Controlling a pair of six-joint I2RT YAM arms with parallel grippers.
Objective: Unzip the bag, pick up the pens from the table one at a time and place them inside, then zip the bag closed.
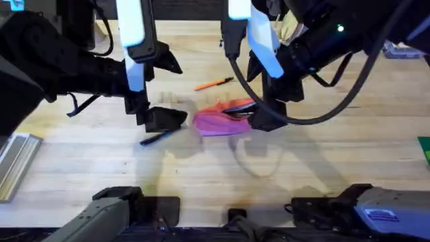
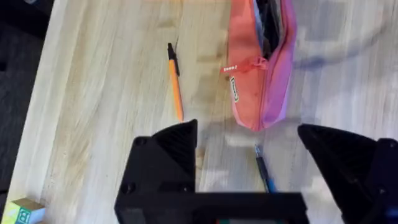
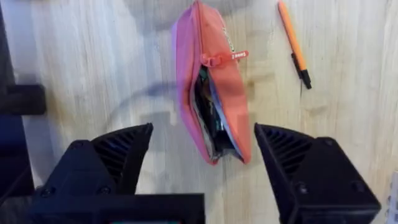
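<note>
The pink bag [image 1: 218,121] lies mid-table, its zipper partly undone and its mouth gaping [image 3: 211,118]. The red pull tab [image 3: 231,56] sits about midway along it. An orange pen [image 1: 213,83] with a black end lies just beyond the bag on the table [image 1: 201,181]. A dark pen [image 1: 158,138] lies to the bag's left, its tip under my left gripper [image 2: 264,171]. My left gripper [image 1: 168,119] hovers open at the bag's left end [image 2: 249,155]. My right gripper [image 1: 263,119] hovers open over the bag's right end [image 3: 202,158]. Neither holds anything.
A metal bar [image 1: 17,161] lies at the table's left edge and something green [image 1: 424,148] at the right edge. A small coloured block [image 2: 22,211] sits near the table's edge in the left wrist view. Black cables [image 1: 316,114] hang from the right arm.
</note>
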